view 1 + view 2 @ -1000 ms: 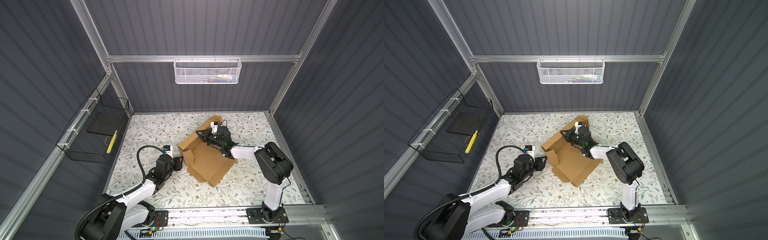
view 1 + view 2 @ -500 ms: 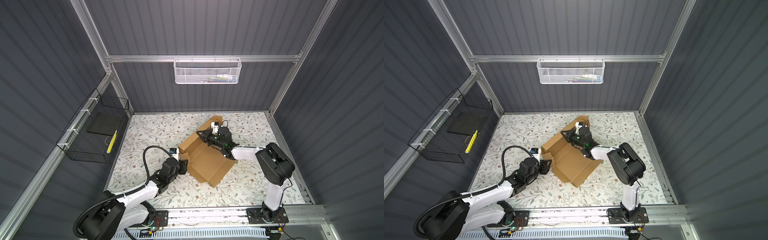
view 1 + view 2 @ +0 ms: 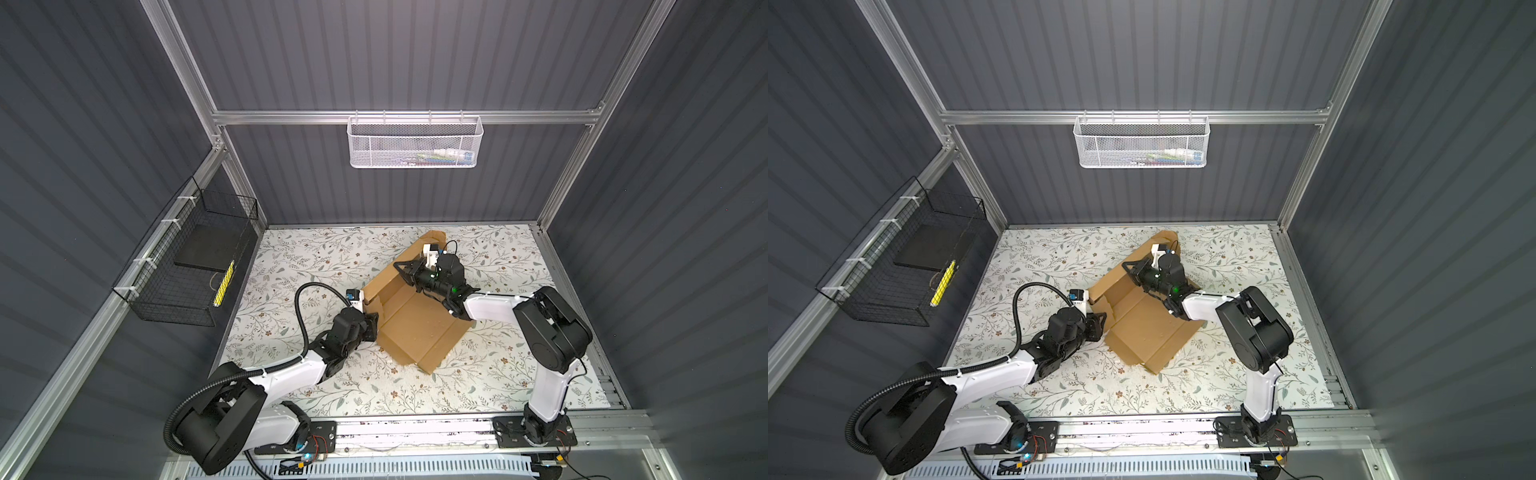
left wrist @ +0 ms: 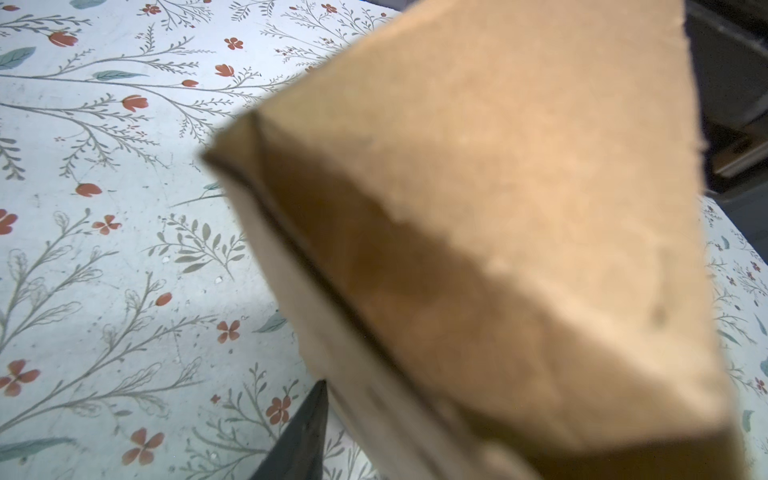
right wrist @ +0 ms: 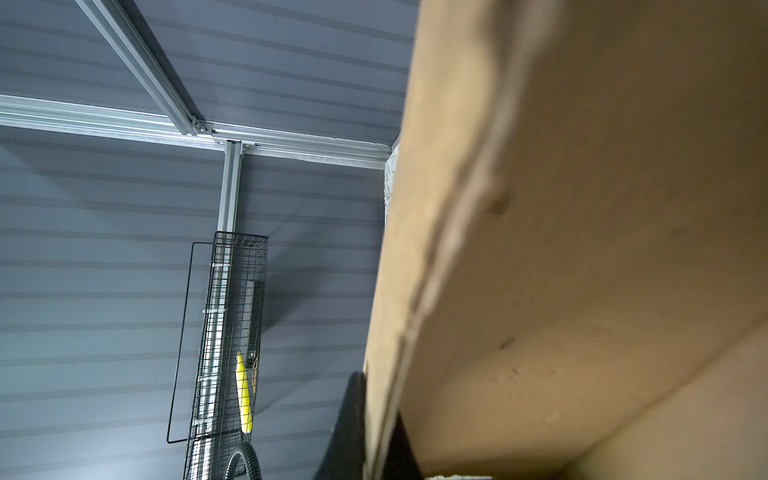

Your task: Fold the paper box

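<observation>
The paper box [image 3: 419,328] [image 3: 1142,328], plain brown cardboard, lies half-formed in the middle of the floral table with its far wall raised. My right gripper [image 3: 402,269] [image 3: 1128,268] is shut on that raised wall's top edge. In the right wrist view a black finger [image 5: 353,415] sits on each side of the cardboard [image 5: 582,208]. My left gripper [image 3: 372,322] [image 3: 1098,324] is at the box's left corner flap, open. In the left wrist view one finger [image 4: 303,432] stands just clear of the cardboard [image 4: 498,208], with table showing between; the other finger is hidden behind it.
A black wire basket [image 3: 187,266] hangs on the left wall and a white mesh basket [image 3: 415,141] on the back wall. The floral table cover [image 3: 311,257] stretches around the box. The arms' base rail [image 3: 415,428] runs along the front edge.
My left arm has moved its gripper a little beside the box's left flap. The right gripper and the raised wall have stayed put.
</observation>
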`<state>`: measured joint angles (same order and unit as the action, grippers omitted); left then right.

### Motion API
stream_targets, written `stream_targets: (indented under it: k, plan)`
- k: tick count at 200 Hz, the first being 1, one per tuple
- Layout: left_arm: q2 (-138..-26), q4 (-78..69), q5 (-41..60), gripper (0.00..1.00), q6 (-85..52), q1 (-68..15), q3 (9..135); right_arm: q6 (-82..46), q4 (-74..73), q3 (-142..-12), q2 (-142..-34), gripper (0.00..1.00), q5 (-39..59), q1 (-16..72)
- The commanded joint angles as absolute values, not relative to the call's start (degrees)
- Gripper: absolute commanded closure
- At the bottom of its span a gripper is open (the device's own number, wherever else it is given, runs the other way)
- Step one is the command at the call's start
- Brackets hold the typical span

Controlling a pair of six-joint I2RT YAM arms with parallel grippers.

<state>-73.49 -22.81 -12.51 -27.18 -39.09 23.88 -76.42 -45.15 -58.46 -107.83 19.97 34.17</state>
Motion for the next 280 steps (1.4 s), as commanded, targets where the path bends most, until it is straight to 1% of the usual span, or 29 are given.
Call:
stream_targets:
  k: [1,42,47,64,181,233,280]
  plan:
    - [-74.74,-24.25,-13.85,0.55,-25.66,-39.77,26.35,-74.27,-45.06,-57.34,-106.38,0.99,19.78,34.19]
    - [-76.82,-24.11,-16.26,0.54,-26.76,-40.25,28.15,-74.36,-45.53,-56.61,-106.09,0.99,19.78,34.20]
    - [-77.05,-23.93,-16.61,0.54,-26.93,-40.28,28.42,-74.36,-45.53,-56.47,-105.97,0.99,17.76,34.19]
    - [-77.97,-23.67,-17.63,0.54,-27.37,-40.45,29.20,-74.27,-45.54,-56.00,-105.58,0.99,17.42,34.21]
    - [-83.26,-23.03,-23.44,0.53,-29.49,-41.68,33.88,-74.70,-46.65,-54.32,-105.29,0.99,17.18,34.15]
    - [-84.64,-23.29,-24.69,0.56,-30.23,-41.87,34.54,-75.05,-47.18,-53.96,-105.57,0.99,17.24,34.19]
    - [-85.61,-23.63,-25.20,0.65,-30.50,-41.93,35.05,-75.50,-47.63,-53.88,-106.06,0.96,17.48,34.19]
